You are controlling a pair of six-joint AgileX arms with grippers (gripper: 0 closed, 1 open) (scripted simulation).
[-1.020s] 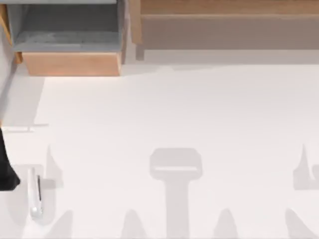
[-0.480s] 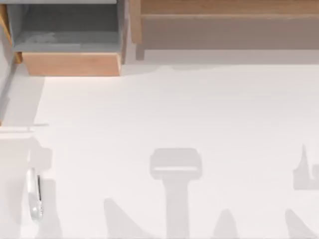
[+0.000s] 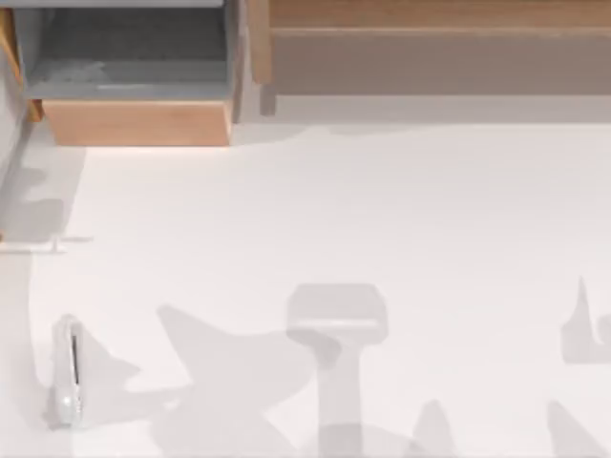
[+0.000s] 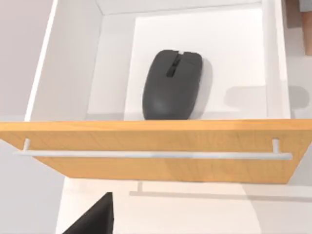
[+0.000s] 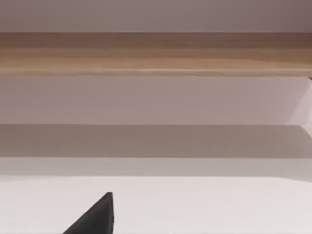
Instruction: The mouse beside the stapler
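My left arm has swung off the counter (image 3: 382,210) edge; its wrist now overlooks the mouse (image 4: 171,84) in the open drawer (image 4: 156,146). Stapler (image 3: 66,370) waits. Fingers: cannot tell.

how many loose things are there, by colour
dark grey: 1, the mouse, lying in the open drawer
white-silver: 1, the stapler, on the table near its left edge
total: 2
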